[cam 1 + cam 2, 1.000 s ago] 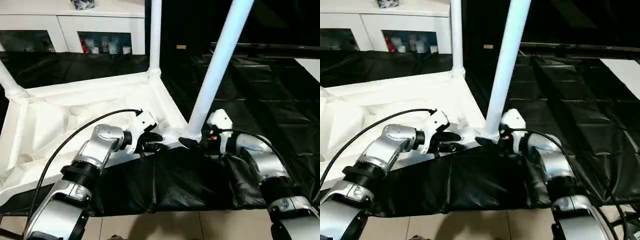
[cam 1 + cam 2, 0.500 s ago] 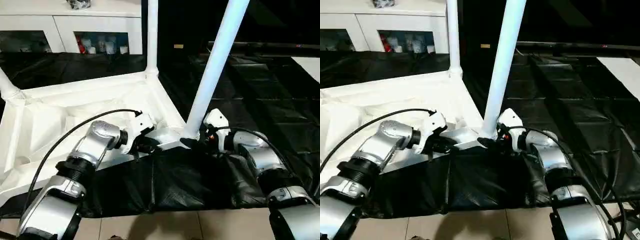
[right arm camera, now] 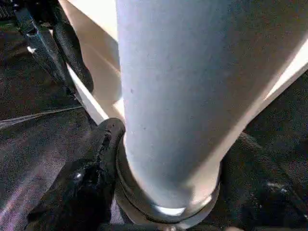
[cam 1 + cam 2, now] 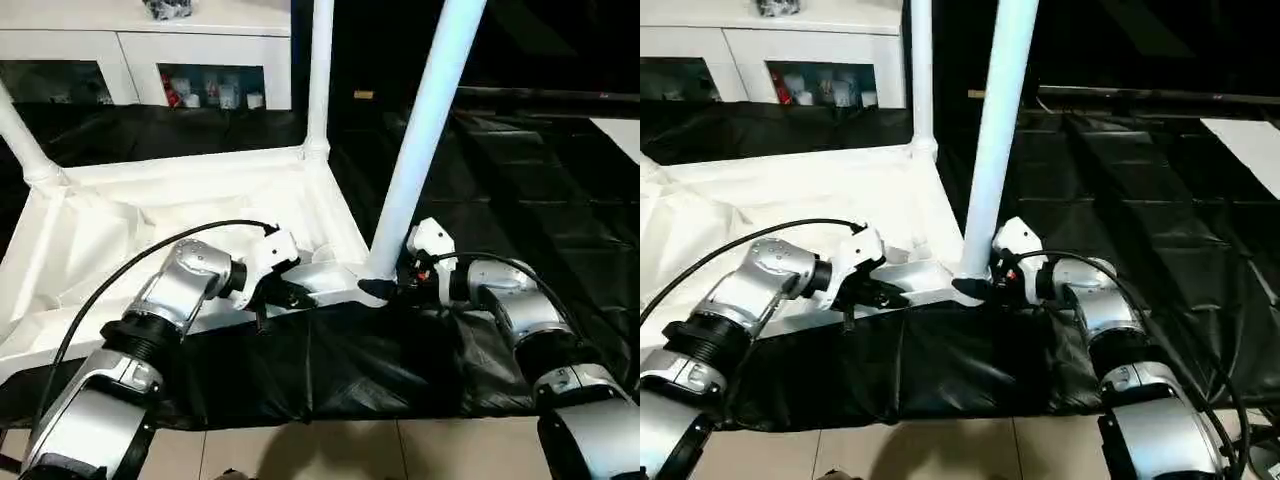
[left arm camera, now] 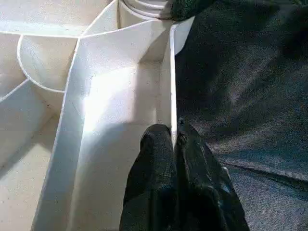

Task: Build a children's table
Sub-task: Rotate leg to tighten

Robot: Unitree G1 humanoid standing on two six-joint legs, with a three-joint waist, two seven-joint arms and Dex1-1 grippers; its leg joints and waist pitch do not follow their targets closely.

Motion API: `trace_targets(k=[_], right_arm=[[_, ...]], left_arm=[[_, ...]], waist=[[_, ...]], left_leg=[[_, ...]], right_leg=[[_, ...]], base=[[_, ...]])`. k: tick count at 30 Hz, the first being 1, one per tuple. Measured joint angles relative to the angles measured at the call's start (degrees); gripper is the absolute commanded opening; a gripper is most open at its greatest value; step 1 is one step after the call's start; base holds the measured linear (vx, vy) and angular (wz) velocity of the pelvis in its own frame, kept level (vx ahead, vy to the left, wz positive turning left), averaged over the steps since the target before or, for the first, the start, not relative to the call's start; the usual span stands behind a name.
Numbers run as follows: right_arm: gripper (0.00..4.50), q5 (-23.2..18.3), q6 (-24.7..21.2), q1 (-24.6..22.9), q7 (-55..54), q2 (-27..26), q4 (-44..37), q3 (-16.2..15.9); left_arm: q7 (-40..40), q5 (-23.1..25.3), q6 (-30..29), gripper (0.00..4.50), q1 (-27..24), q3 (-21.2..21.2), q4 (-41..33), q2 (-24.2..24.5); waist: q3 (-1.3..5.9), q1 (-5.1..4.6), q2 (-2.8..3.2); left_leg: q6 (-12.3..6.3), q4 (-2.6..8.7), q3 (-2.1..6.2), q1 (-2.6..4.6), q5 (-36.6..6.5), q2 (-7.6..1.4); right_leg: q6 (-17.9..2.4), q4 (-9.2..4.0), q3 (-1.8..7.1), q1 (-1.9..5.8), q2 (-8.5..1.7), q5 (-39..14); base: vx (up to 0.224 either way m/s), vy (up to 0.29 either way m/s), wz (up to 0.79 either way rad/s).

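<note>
I see my left end effector (image 5: 175,139) pinched shut on the rim of the upturned white ribbed plastic tabletop (image 4: 150,215) lying on black sheeting (image 4: 520,180); my right end effector (image 3: 168,187) clasps the base of the near white tapered tube leg (image 4: 425,130).

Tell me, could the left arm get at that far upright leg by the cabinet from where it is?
Probably not as things stand. The left gripper has its fingers pinched on the near rim of the tabletop, and the far leg rises from the opposite corner, across the whole tabletop.
</note>
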State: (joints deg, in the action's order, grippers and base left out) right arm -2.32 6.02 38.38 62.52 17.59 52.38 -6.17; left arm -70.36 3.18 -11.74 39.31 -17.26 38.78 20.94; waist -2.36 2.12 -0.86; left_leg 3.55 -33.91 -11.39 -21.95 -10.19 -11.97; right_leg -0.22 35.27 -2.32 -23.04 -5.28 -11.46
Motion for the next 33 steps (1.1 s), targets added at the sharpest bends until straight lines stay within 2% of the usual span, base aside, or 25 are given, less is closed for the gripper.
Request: trace_targets(k=[2, 5, 9, 13, 16, 18, 19, 21, 23, 25, 30, 33], right_arm=[[2.67, 0.0, -0.1, 0.0, -1.2, -0.4, 0.1, 0.1], [2.67, 0.1, -1.1, -1.3, -8.9, -3.2, -0.7, 1.8], [2.67, -0.3, -3.9, -3.7, -25.8, -9.3, -2.7, 6.8], [2.66, 0.0, -3.7, -2.4, -41.2, -14.3, -0.2, 9.4], [2.66, 0.3, -2.4, -1.3, -45.0, -15.4, 1.8, 10.0], [2.66, 0.5, -1.5, -1.4, -44.9, -15.4, 2.0, 10.0], [3.01, 0.6, -0.8, -1.7, -44.8, -15.4, 1.9, 10.0], [3.36, 0.3, -0.4, -2.6, -41.9, -14.2, 0.9, 10.0], [3.43, -1.3, -0.4, -3.9, -33.7, -12.1, -0.9, 10.0], [3.73, -1.9, -0.4, -4.9, -27.9, -10.0, -2.4, 9.6], [3.73, -2.1, -0.3, -5.4, -10.2, -2.6, -5.2, 4.0], [3.73, -2.6, -0.3, -6.0, -1.6, -0.8, -6.1, 1.9]], left_arm=[[0.3, 0.0, 0.5, 0.0, 0.4, 0.1, 1.0, -0.3], [4.5, 1.0, -0.6, 0.0, 1.3, 0.8, 2.1, -2.3], [12.8, 2.5, -4.0, 0.0, 1.8, 2.1, 2.7, -6.8], [19.5, 3.1, -7.1, 0.0, 2.6, 3.2, 4.0, -11.1], [21.4, 3.3, -7.1, 0.0, 3.1, 3.3, 5.0, -12.3], [21.2, 3.4, -6.7, 0.0, 3.1, 3.3, 5.0, -12.2], [20.9, 3.6, -6.2, 0.0, 3.0, 3.2, 5.0, -12.1], [19.8, 3.8, -4.7, 0.0, 2.9, 3.0, 4.9, -11.9], [17.5, 3.5, -2.5, 0.0, 2.0, 3.0, 4.1, -10.6], [15.0, 2.9, -1.8, 0.0, 1.4, 3.0, 3.2, -9.6], [5.5, 0.9, 3.1, 0.0, -0.4, 2.5, 1.7, -4.6], [-0.6, 0.4, 5.8, 0.0, -1.0, 1.7, 1.3, -2.6]], waist=[[0.01, -0.02, -0.02], [0.05, -0.1, -0.11], [0.07, -0.26, -0.04], [0.24, -0.6, 0.35], [0.32, -0.62, 0.46], [0.31, -0.57, 0.47], [0.3, -0.53, 0.46], [0.28, -0.32, 0.43], [0.27, -0.33, 0.41], [0.28, -0.33, 0.43], [0.29, -0.09, 0.5], [0.28, 0.36, 0.5]], left_leg=[[0.01, 0.0, 0.01, 0.03, 0.0, 0.0], [0.02, 0.01, 0.01, 0.08, 0.0, 0.02], [0.03, 0.04, -0.05, 0.51, 0.0, 0.12], [0.04, 0.09, -0.05, 0.83, 0.0, 0.2], [0.04, 0.18, -0.01, 0.92, 0.0, 0.22], [0.04, 0.3, 0.0, 0.89, 0.0, 0.23], [0.04, 0.37, 0.0, 0.87, 0.0, 0.23], [0.04, 0.44, 0.0, 0.81, 0.0, 0.23], [0.04, 0.55, -0.01, 0.74, 0.0, 0.22], [0.04, 0.65, -0.02, 0.67, 0.0, 0.2], [-0.23, 0.75, -0.02, 0.37, 0.2, 0.06], [-0.25, 0.7, -0.05, 0.24, 0.2, 0.02]], right_leg=[[0.0, 0.05, 0.0, 0.0, 0.0, 0.0], [-0.1, 0.07, 0.02, 0.03, -0.01, 0.1], [-0.1, -0.04, 0.19, 0.38, -0.07, 0.1], [0.1, -0.34, 0.22, 0.68, -0.1, 0.0], [0.2, -0.4, 0.19, 0.77, -0.1, -0.1], [0.3, -0.43, 0.18, 0.74, -0.1, -0.1], [0.3, -0.45, 0.17, 0.72, -0.1, -0.1], [0.3, -0.45, 0.15, 0.67, -0.09, -0.1], [0.3, -0.44, 0.13, 0.6, -0.08, -0.1], [0.3, -0.42, 0.12, 0.48, -0.07, -0.1], [0.6, -0.27, -0.02, 0.08, 0.03, -0.3], [0.5, -0.29, -0.08, 0.03, 0.01, -0.4]], base=[[0.0, 0.0, 0.0], [0.0, 0.0, 0.0], [0.0, 0.0, 0.0], [0.0, 0.0, 0.0], [0.0, 0.0, 0.0], [0.0, 0.0, 0.0], [0.0, 0.0, 0.0], [0.0, 0.0, 0.0], [0.0, 0.0, 0.0], [0.0, 0.0, 0.0], [0.0, 0.0, 0.0], [0.0, 0.0, 0.0]])
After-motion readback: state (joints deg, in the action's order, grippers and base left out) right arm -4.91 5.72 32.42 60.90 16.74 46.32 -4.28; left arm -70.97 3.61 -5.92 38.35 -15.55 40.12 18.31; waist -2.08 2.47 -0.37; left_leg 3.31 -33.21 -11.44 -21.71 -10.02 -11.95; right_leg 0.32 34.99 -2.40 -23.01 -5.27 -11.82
